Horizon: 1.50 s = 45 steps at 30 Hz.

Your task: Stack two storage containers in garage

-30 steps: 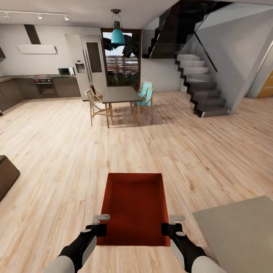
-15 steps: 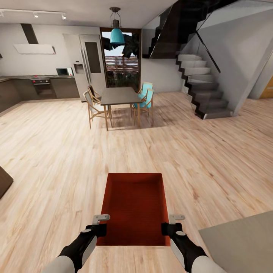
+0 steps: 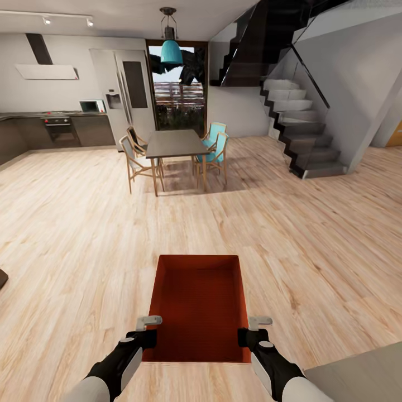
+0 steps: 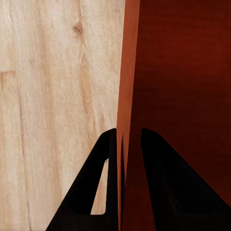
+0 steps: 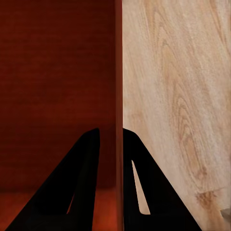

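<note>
Between your two arms, out front over the light wood plank floor [image 3: 312,234], you're carrying one storage container [image 3: 198,304], open side up, nothing in it; task looks early — you're on plank flooring facing a dining table [image 3: 173,144], kitchen [image 3: 61,125] and staircase [image 3: 296,128], no garage visible, nothing placed or stacked, second container unaccounted for; left to do, by my read: reach the garage, set this one on the concrete, fetch the other, stack it. Left gripper [image 3: 147,330] clamped on the container's left long wall near the near corner; left wrist view has one finger [image 4: 94,187] outside the wall, the other inside. Right gripper [image 3: 252,330] likewise pinched on the right long wall; fingers [image 5: 82,187] straddle the rim, only the outer one touching it.
</note>
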Available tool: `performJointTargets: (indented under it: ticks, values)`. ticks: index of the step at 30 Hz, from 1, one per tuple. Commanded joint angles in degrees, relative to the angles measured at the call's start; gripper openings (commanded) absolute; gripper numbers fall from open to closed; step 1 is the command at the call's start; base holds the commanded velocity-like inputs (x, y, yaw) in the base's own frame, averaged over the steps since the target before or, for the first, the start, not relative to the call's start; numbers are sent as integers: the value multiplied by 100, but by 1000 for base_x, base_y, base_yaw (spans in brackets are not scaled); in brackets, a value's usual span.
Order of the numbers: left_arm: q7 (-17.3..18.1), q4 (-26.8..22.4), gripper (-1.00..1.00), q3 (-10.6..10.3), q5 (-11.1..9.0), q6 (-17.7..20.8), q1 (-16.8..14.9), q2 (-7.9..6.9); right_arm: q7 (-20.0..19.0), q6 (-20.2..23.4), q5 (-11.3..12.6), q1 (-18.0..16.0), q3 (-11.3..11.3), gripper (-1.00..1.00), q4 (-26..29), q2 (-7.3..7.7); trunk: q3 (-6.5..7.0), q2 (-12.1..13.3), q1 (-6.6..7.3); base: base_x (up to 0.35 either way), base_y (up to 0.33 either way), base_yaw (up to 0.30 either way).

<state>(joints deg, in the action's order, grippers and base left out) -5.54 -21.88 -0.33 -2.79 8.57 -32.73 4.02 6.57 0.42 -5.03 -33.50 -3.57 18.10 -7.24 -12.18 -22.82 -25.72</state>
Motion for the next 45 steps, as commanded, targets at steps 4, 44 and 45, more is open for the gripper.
performJointTargets:
  ticks: [4, 44, 45]
  values:
    - [-52, 1, -100, -90, 33, 39, 3, -50, 214, 2, -102, -7, -56, -100, 290, 133, -11, -10, -6, 339, 0, 0]
    - [-52, 1, -100, -90, 33, 39, 3, -60, 213, 2, -103, -7, -47, -100, 290, 131, -11, -10, -6, 339, 0, 0]
    - [-52, 1, -100, -90, 33, 39, 3, -60, 213, 2, -103, -7, -47, -100, 290, 131, -11, -10, -6, 339, 0, 0]
